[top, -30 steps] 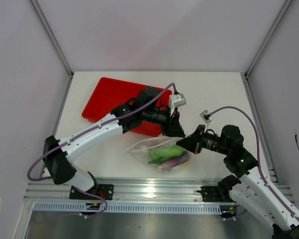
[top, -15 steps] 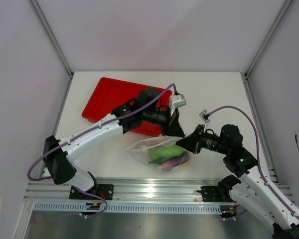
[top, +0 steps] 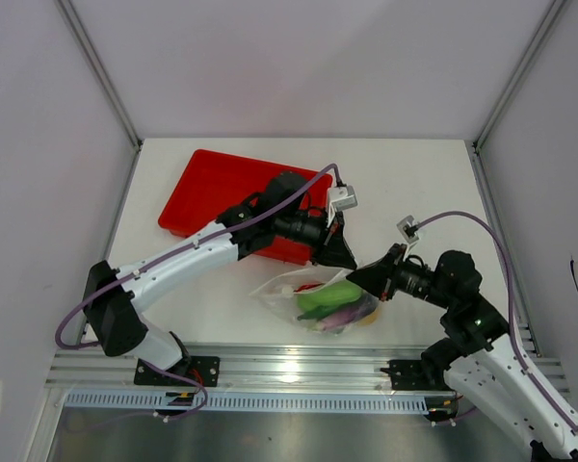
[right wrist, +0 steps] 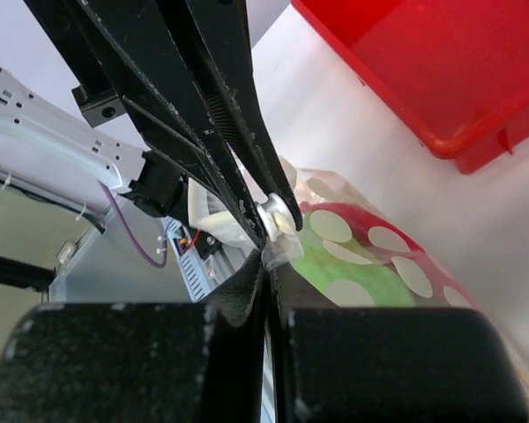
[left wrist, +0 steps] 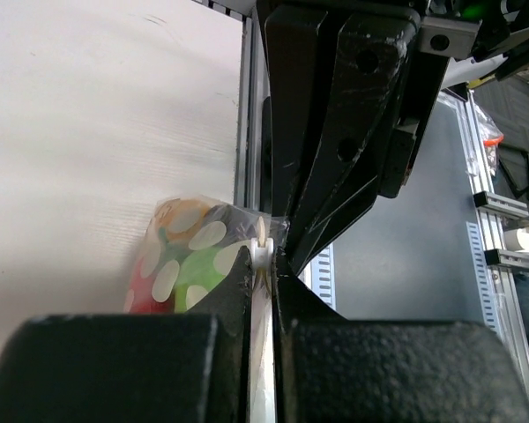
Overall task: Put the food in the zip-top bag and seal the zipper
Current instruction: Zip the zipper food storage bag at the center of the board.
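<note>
Left tool is pinched tight on the upper edge of the zip-top bag, its fingers meeting on the zipper. Right tool, tip to tip with it, is likewise clamped on that crinkly edge. The bag hangs above the worktop near the front, just beside the red tray, with the food, green, red and purple pieces, inside it.

Overhead; close wrist views (seemingly opposed) share bag.
</note>
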